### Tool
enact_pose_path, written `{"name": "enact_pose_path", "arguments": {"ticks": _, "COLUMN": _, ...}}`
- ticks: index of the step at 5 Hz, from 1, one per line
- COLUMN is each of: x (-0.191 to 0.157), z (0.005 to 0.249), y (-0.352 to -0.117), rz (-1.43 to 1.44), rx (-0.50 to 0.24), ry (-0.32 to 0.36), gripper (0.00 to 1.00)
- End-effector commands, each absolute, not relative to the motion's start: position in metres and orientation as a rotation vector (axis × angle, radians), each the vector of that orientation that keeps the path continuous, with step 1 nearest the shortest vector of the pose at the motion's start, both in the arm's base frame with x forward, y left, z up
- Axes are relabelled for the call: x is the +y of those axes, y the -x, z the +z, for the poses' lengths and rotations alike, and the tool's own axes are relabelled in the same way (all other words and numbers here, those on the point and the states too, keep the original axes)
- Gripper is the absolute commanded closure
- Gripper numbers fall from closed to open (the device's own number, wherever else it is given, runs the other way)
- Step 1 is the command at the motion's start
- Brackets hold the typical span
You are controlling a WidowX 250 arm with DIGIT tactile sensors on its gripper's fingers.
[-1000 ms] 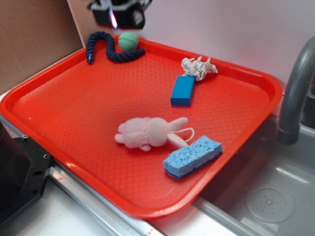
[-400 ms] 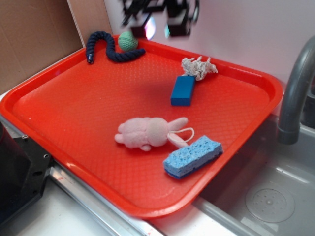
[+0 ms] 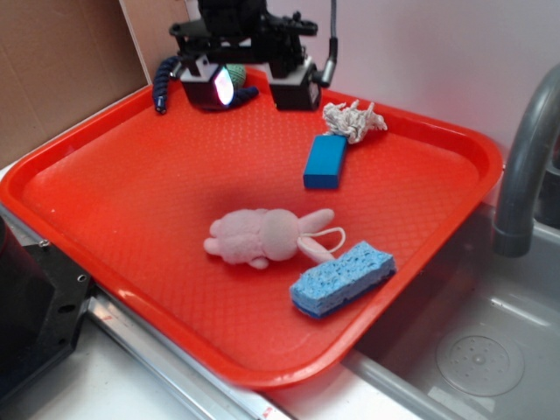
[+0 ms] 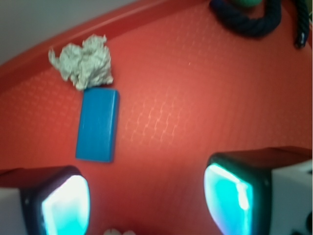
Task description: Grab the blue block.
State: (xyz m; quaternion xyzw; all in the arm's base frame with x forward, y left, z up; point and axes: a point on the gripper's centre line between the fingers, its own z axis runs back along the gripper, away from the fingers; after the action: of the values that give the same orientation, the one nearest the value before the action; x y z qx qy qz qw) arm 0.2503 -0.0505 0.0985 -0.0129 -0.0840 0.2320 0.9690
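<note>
Blue block [image 3: 325,162] lay flat on the red tray [image 3: 455,210], touching a crumpled rag [image 3: 353,120] at its 12 o'clock, while the gripper [image 3: 248,85] (jaws spread wide, empty) hovered at its 10 o'clock, presumably approaching.

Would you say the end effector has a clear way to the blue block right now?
Probably yes: the end effector is open, and bare tray lies between it and the blue block; only the white rag touches its far end.
</note>
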Motion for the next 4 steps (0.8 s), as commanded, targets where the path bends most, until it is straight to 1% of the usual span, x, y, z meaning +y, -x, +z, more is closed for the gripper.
{"name": "enact_pose_path", "arguments": {"ticks": 1, "x": -0.049, "z": 0.102, "y": -0.273, "rz": 0.409, "rx": -0.211, "ry": 0.012, "gripper": 0.0}}
{"name": "enact_pose_path", "arguments": {"ticks": 3, "x": -0.049, "z": 0.102, "y": -0.273, "rz": 0.409, "rx": -0.211, "ry": 0.012, "gripper": 0.0}}
{"name": "enact_pose_path", "arguments": {"ticks": 4, "x": -0.053, "z": 0.086, "y": -0.301, "rz": 0.484, "rx": -0.133, "ry": 0.087, "gripper": 0.0}}
